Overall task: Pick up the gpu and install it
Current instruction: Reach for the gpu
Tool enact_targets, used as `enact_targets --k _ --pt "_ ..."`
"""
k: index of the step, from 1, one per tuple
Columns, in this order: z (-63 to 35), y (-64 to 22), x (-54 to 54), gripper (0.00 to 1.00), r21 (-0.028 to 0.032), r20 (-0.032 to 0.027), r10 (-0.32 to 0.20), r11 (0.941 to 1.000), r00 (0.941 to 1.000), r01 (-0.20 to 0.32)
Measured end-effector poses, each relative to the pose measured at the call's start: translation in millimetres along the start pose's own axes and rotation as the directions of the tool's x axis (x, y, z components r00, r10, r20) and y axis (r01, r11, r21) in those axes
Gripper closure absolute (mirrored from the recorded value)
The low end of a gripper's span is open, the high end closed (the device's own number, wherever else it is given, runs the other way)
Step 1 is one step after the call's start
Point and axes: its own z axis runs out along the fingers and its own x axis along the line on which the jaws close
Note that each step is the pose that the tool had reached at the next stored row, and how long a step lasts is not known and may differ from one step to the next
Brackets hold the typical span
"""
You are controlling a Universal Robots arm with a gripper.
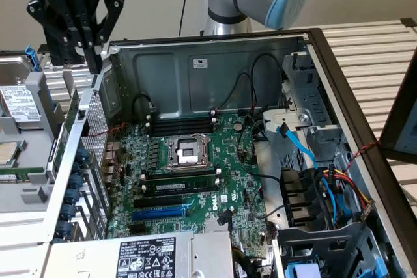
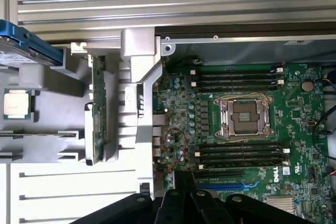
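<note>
The gpu [image 1: 66, 129] stands on edge in a grey holder just outside the open PC case, by its wall on the exterior view's left. In the wrist view the gpu [image 2: 97, 109] shows as a thin green board edge with a metal bracket. My gripper [image 1: 82, 62] hangs high above the holder and the case's corner, shut with nothing in it. The black fingertips [image 2: 184, 178] sit together over the motherboard's edge. The motherboard [image 1: 228, 161] lies flat in the case, with a blue expansion slot [image 1: 159, 213] and a black one [image 1: 172, 198] near its front.
A CPU [image 2: 17, 103] and a blue-framed drive [image 2: 26, 45] rest on the grey tray beside the holder. Inside the case are RAM sticks [image 1: 182, 125], the open CPU socket [image 1: 189, 151], a power supply [image 1: 143, 255] and loose cables [image 1: 300, 144] on the exterior view's right.
</note>
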Motion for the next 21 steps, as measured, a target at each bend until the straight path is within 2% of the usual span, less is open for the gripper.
enact_targets --k 5,11,21 --pt "4.7 3.6 21.1 0.89 -0.002 -0.0002 0.0 1.0 1.0 0.0" --pt "6.5 4.4 48.8 0.89 -0.0088 -0.0007 0.0 1.0 1.0 0.0" --pt "8.7 6.9 93.0 0.89 -0.0101 -0.0008 0.0 0.9999 1.0 0.0"
